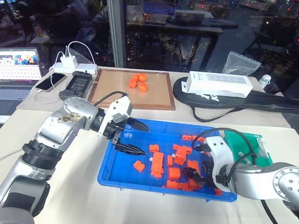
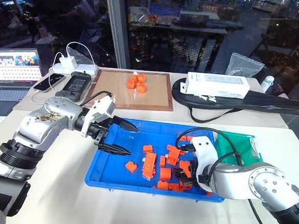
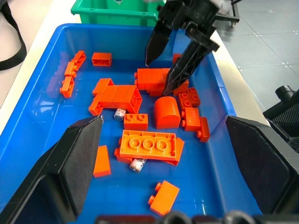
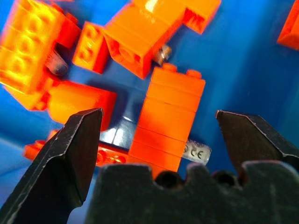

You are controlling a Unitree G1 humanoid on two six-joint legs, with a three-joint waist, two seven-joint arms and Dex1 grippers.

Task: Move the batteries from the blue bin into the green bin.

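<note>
Right claw point(image 4: 154, 140) spread, poised just above battery point(image 4: 197, 152) in blue bin point(image 1: 116, 167); battery half-buried under orange block point(image 4: 164, 126), long axis spanning across fingers. Left claw point(image 1: 133, 137) spread, farther off.

So it's a pale, cream-coloured table point(image 1: 71, 199), and sitting right on it up front is the blue bin point(image 1: 116, 167) with the green bin point(image 1: 250, 145) tucked against its far right end. Further back there's a wooden-framed tray point(image 1: 131, 88), a long black bag point(image 1: 273, 102), a white power strip point(image 1: 75, 67), a phone point(image 1: 51, 81), a black handheld device point(image 1: 77, 85) and an open laptop point(image 1: 11, 76) off to the left.
</note>
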